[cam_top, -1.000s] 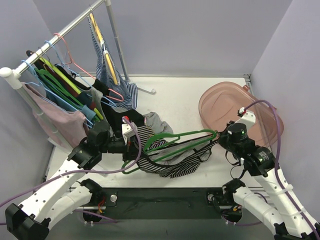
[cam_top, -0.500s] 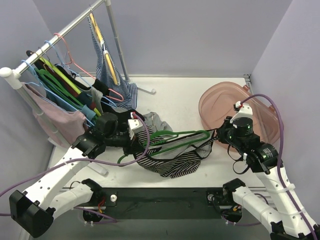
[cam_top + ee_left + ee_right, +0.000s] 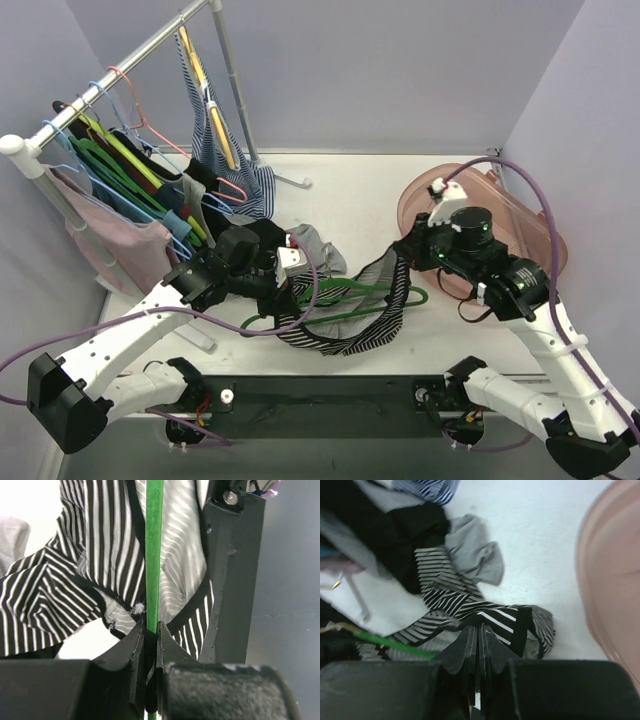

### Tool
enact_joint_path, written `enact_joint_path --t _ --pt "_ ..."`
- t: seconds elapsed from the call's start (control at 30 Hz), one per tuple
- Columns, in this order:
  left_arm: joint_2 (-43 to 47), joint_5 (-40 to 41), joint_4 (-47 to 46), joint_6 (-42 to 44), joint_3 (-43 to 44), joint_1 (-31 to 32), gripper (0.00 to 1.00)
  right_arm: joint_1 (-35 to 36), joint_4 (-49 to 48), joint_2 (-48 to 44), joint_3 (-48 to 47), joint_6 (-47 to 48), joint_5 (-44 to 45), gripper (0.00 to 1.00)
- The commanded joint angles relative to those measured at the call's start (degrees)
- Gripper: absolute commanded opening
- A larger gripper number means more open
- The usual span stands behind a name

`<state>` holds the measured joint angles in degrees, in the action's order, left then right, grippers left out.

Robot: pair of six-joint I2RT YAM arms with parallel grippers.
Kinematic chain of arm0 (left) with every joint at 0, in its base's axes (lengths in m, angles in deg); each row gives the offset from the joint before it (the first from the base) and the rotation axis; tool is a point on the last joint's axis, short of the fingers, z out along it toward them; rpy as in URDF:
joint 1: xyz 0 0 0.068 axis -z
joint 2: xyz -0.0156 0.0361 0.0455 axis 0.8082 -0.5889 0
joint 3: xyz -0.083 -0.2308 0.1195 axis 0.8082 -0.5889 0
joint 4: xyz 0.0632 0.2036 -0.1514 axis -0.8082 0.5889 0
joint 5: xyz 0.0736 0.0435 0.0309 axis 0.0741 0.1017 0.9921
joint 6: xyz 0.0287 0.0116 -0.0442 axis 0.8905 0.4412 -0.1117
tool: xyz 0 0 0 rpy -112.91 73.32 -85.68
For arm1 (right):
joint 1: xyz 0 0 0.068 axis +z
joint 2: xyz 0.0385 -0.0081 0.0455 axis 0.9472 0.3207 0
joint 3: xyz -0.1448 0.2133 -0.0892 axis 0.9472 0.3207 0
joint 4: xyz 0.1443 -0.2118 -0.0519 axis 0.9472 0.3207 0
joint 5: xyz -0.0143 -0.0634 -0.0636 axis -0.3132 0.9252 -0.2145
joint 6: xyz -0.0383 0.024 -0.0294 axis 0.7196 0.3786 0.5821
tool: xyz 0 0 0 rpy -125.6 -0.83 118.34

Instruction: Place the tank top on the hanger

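The green hanger (image 3: 355, 297) is held well above the table's front middle. My left gripper (image 3: 298, 283) is shut on its bar, which shows as a straight green rod (image 3: 154, 555) running out from between the jaws (image 3: 151, 630). The black-and-white striped tank top (image 3: 340, 335) is draped round the hanger and spreads under it (image 3: 95, 580). My right gripper (image 3: 403, 256) is shut on a dark-edged part of the top (image 3: 510, 622) and holds it up above the hanger's right end, so the cloth hangs down from the jaws (image 3: 479, 629). A bit of the hanger shows at the lower left of the right wrist view (image 3: 395, 644).
A clothes rack (image 3: 120, 75) at the back left carries several hangers and garments, among them a blue-and-white striped one (image 3: 235, 160). A black cloth (image 3: 262, 235) and a grey cloth (image 3: 318, 245) lie behind the hanger. A pink basin (image 3: 525, 215) sits at the right.
My right gripper has risen and moved left and back, lifting the tank top's edge. My left gripper has come down a little with the hanger.
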<state>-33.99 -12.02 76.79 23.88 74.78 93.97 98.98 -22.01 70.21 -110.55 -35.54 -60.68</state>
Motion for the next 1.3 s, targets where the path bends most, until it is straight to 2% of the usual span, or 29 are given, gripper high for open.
enact_joint_path --t 0.0,0.03,0.07,0.13,0.17,0.2,0.23,0.33,0.47,0.63,0.67,0.7,0.77,0.8,1.0,1.27 --pt "0.7 2.21 -3.83 -0.72 4.06 0.2 0.0 9.22 -1.77 1.4 -4.53 2.7 -0.92 0.0" --pt "0.87 2.48 -4.01 -0.8 4.5 0.29 0.0 10.54 -0.98 1.57 -4.97 3.22 0.22 0.02" --pt "0.96 2.66 -4.1 -0.89 4.94 0.29 0.0 11.16 0.16 1.84 -5.49 3.49 0.24 0.1" --pt "1.14 2.83 -3.14 -0.63 6.25 0.38 0.0 11.25 3.76 1.58 -7.08 4.71 1.02 0.17" --pt "1.49 2.92 -2.52 0.07 6.69 0.29 0.0 11.25 4.73 1.14 -7.34 5.24 2.77 0.32" --pt "1.66 2.75 -1.82 0.6 7.74 0.38 0.0 11.25 6.48 0.7 -8.3 6.03 3.65 0.38" --pt "1.84 2.14 -0.59 0.95 8.1 0.29 0.0 11.25 7.28 -0.09 -9.01 7.87 4.53 0.48" --pt "2.54 -1.02 1.08 2.09 9.94 0.46 0.0 11.25 9.66 -0.19 -12.77 11.21 3.67 0.6" --pt "2.02 -2.26 2.4 2.27 13.02 3.27 0.0 11.25 9.84 1.92 -18.06 16.92 -5.19 0.65" --pt "-0.7 -2.88 6.43 3.67 18.2 9.25 0.0 11.25 7.64 7.1 -25.61 18.69 -24.78 0.68" --pt "-1.49 -3.75 7.23 4.81 20.13 9.69 0.0 11.25 7.38 7.72 -26.32 20.26 -27.86 0.73" --pt "-1.93 -4.28 8.2 5.6 20.84 10.39 0.0 11.25 7.29 8.51 -26.68 23.24 -35.63 0.74" --pt "-2.55 -5.6 11.01 8.06 22.77 10.57 0.0 11.34 7.38 8.52 -26.33 28.08 -43.14 0.95" --pt "-2.64 -6.47 12.67 8.85 23.3 10.57 0.0 11.43 7.46 8.0 -25.89 31.93 -47.27 0.98" --pt "-2.99 -7.8 15.85 12.29 24.27 11.01 0.0 11.69 7.99 9.39 -25.27 32.76 -52.32 1.0" --pt "-4.22 -7.45 15.68 12.03 25.07 14.08 0.0 15.38 5.71 13.43 -25.71 31.8 -50.91 1.0"
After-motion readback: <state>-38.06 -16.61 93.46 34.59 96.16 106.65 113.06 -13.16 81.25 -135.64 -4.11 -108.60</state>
